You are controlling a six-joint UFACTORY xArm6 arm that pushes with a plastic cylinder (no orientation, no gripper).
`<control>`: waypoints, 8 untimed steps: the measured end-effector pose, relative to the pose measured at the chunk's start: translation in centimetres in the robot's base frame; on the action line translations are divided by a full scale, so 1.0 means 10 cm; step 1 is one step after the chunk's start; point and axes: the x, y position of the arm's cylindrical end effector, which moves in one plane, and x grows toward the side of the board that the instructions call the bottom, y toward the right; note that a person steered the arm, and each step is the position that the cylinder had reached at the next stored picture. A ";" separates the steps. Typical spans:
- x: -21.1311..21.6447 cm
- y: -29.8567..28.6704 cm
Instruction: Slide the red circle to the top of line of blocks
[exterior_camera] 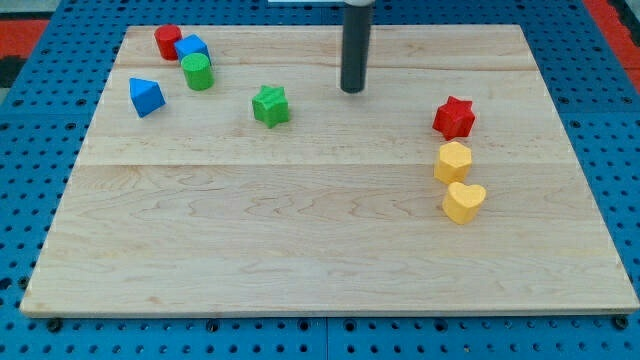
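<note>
Pale wooden board on a blue pegboard surface. Dark rod down near the view's top centre, my tip well apart from all blocks. At top left, clustered: red circle block, blue cube, green cylinder, blue triangular block just below. Green star block left of tip. At right, in line downward: red star block, yellow hexagonal block, yellow heart block.

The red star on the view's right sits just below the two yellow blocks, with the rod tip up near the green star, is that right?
Not quite. In the camera view the red star sits just above the two yellow blocks, at the top of that line, not below them. The rest holds: my tip is near the green star, to its right and apart from it.
</note>
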 end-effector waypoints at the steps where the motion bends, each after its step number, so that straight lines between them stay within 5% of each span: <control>1: -0.47 -0.21; 2: -0.85 -0.89; 4: -0.93 -2.81; 6: -0.82 -3.35; 8: -0.54 -3.04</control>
